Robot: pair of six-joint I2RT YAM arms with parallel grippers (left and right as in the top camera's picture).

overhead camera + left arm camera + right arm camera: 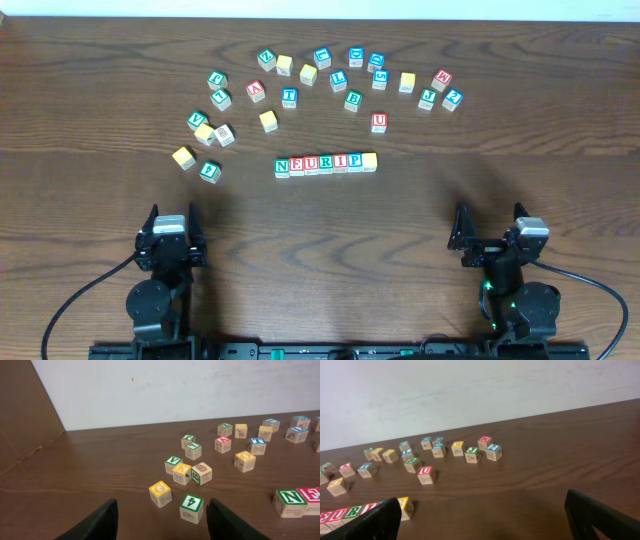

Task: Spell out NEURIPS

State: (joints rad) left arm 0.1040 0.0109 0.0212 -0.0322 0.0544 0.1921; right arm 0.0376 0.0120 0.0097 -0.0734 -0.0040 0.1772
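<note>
1. The dark brown wood-grain table (pixel 400 220) fills the overhead view. A plain white wall (pixel 175 390) rises behind its far edge.
2. The black two-finger left gripper (pixel 172 213) sits at the near left of the table with its fingers pointing toward the far side. Its jaws stand partly apart and grip nothing.
3. The matching black right gripper (pixel 490 213) sits at the near right. Its jaws are spread wide and hold nothing.
4. The row of seven small wooden alphabet cubes (pixel 326 164) lies mid-table, farther out than both grippers and between them, with the cubes touching side by side.
5. From left to right the row reads green N (pixel 282 166), red E (pixel 297 165), red U (pixel 311 164), green R (pixel 326 163), red I (pixel 341 162) and blue P (pixel 355 161). A yellow-topped cube (pixel 370 160) closes the right end.
6. Other loose wooden letter cubes (pixel 322 57) are scattered in an arc beyond the row, apart from it.
7. A spare red-topped U cube (pixel 379 122) stands just beyond the row's right end.
8. A green-topped cube marked 4 (pixel 191 505) and a yellow-topped G cube (pixel 160 492) sit near each other ahead of the left gripper.
</note>
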